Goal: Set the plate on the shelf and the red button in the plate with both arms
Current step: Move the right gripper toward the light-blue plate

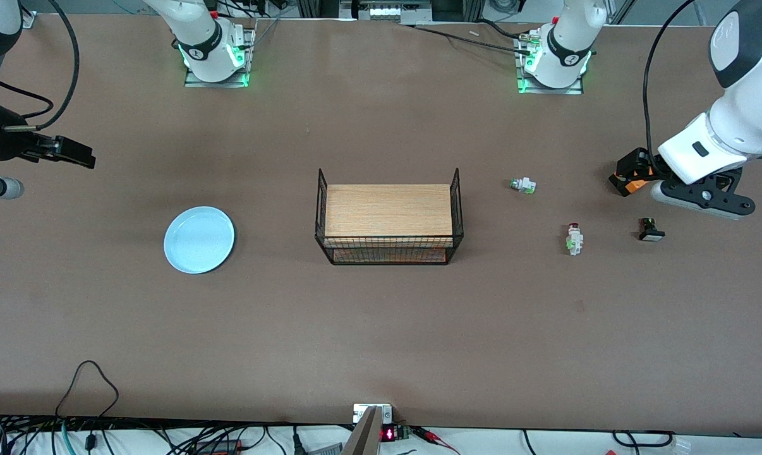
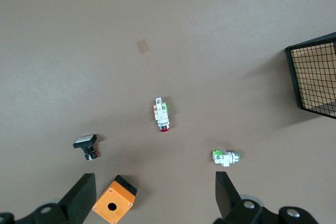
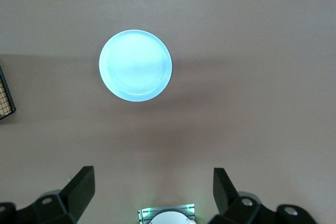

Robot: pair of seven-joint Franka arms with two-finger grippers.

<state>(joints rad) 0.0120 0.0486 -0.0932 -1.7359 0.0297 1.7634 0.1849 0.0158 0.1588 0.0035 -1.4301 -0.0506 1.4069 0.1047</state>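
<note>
The pale-blue plate (image 1: 199,239) lies flat on the table toward the right arm's end, also in the right wrist view (image 3: 135,65). The red button (image 1: 574,239) lies on its side toward the left arm's end, also in the left wrist view (image 2: 161,115). My left gripper (image 1: 625,175) is open and empty, up over an orange box, apart from the red button; it also shows in the left wrist view (image 2: 152,198). My right gripper (image 1: 78,155) is open and empty, up over bare table at the right arm's end, apart from the plate; it also shows in the right wrist view (image 3: 152,190).
A black wire basket with a wooden board (image 1: 388,215) stands mid-table. A white-and-green button (image 1: 522,185) lies farther from the front camera than the red button. A black button (image 1: 651,229) and an orange box (image 2: 114,200) lie near the left gripper.
</note>
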